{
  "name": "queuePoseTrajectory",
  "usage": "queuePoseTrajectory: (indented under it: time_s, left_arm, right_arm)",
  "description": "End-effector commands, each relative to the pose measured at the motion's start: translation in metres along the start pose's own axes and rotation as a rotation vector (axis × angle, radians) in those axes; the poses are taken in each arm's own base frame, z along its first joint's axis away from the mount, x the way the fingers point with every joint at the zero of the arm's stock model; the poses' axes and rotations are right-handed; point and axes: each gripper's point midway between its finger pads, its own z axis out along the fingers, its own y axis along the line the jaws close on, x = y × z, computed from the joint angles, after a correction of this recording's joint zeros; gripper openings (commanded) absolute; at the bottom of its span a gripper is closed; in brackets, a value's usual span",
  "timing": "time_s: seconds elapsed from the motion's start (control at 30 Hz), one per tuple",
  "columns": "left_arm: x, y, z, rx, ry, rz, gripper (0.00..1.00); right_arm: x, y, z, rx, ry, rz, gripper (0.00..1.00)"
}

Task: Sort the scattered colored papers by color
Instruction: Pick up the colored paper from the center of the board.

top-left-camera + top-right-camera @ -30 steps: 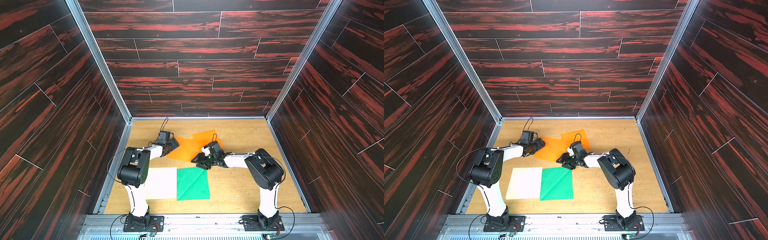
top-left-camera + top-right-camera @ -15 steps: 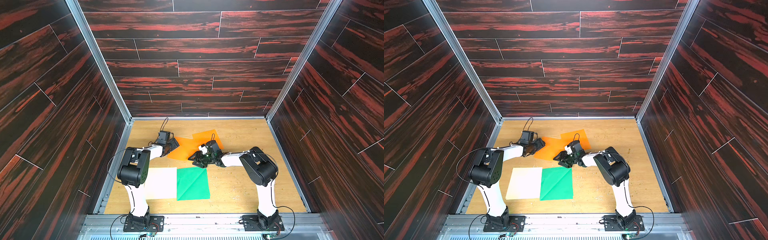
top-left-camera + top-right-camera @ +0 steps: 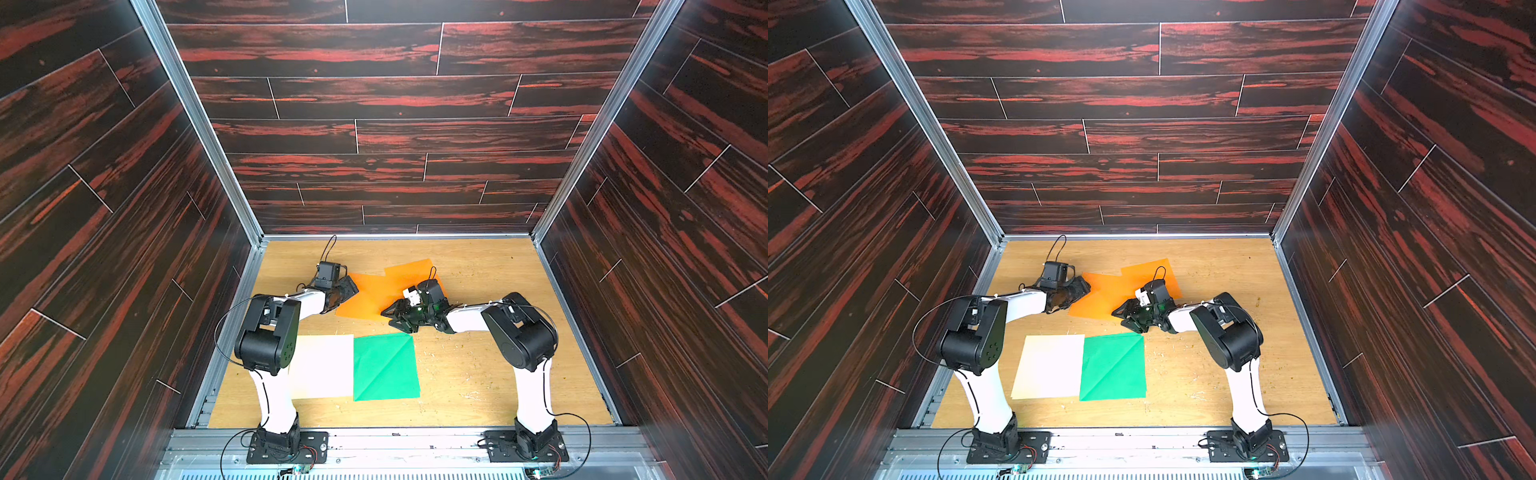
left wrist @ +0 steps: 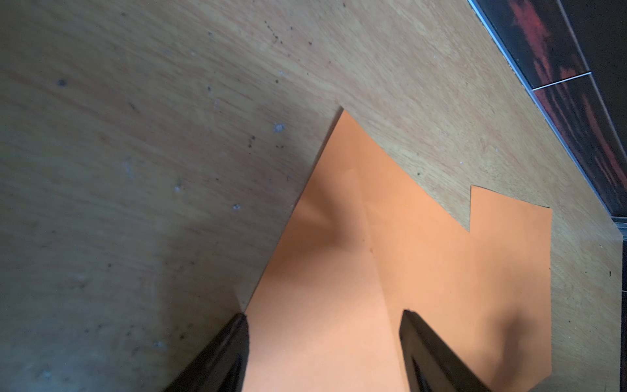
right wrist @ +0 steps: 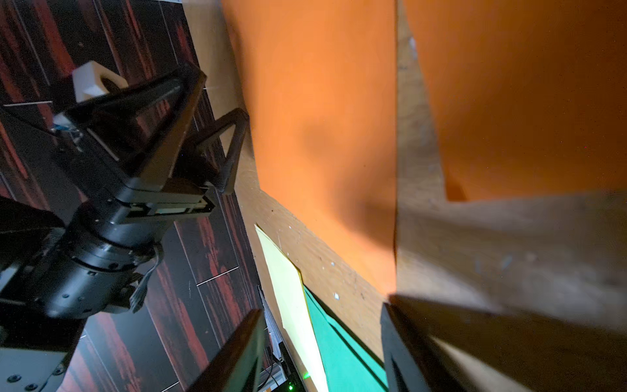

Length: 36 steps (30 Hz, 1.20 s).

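Orange papers (image 3: pixel 365 297) lying flat on counter (image 3: pixel 478 374): thin, limp, sliding easily; pinching free corner looking best. Left jaws, right jaws standing apart, holding nothing.

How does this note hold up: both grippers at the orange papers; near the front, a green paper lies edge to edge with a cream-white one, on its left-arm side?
One slip: the green paper lies on the right-arm side of the cream-white paper, as both top views show. Otherwise right: edge to edge near the front, left gripper and right gripper at the orange papers.
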Motion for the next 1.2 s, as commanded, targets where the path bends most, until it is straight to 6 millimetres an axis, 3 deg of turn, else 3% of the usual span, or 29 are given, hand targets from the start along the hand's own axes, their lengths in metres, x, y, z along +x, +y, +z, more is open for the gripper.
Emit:
queuePoseTrajectory:
  time_s: [0.0, 0.23, 0.53, 0.9, 1.17]
  left_arm:
    - [0.049, 0.043, 0.009, -0.13, 0.172, -0.037, 0.74]
    - [0.048, 0.042, 0.006, -0.131, 0.169, -0.03, 0.74]
    - [0.049, 0.043, 0.005, -0.131, 0.172, -0.032, 0.74]
    - [0.051, 0.045, 0.005, -0.136, 0.174, -0.034, 0.74]
    - [0.051, 0.045, 0.006, -0.137, 0.176, -0.033, 0.74]
  right_arm:
    - [0.01, -0.034, -0.002, 0.119, 0.004, 0.057, 0.59]
    - [0.011, -0.047, 0.001, 0.134, 0.005, 0.082, 0.59]
    - [-0.007, -0.045, 0.013, 0.127, -0.013, 0.082, 0.59]
    - [-0.026, -0.039, 0.001, 0.122, -0.06, 0.068, 0.59]
    - [-0.025, -0.052, -0.007, 0.161, -0.069, 0.081, 0.59]
